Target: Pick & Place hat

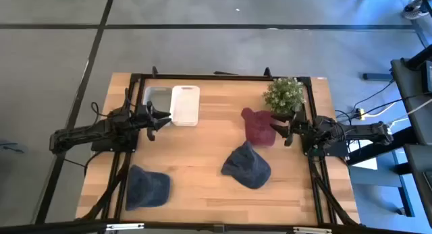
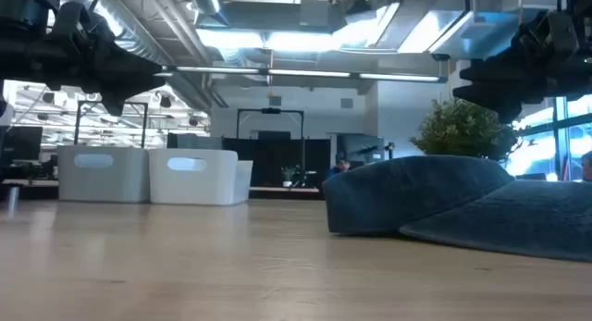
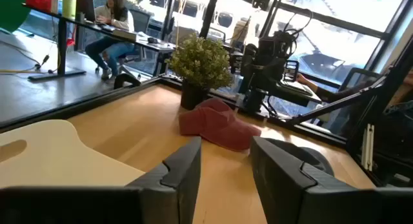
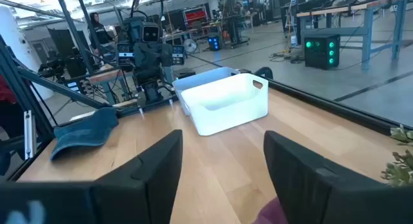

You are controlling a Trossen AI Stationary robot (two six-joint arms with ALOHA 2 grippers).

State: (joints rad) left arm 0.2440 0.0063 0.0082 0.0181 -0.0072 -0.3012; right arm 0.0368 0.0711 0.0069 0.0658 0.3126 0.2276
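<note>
At table centre-right lies the red hat (image 1: 258, 126), with a potted plant (image 1: 283, 94) at its 1 o'clock and the right gripper (image 1: 283, 132) hovering well above the table off its 3 o'clock edge, fingers about half open and empty. A blue hat (image 1: 246, 166) sits at 6 o'clock; another blue hat (image 1: 147, 187) at 8 o'clock. Two white bins (image 1: 173, 104) stand at 10 o'clock, beside the left gripper (image 1: 155, 121), likewise open and idle. Judged stage: at rest before the approach, nothing lifted. Next: the right gripper should descend onto the red hat and close.
</note>
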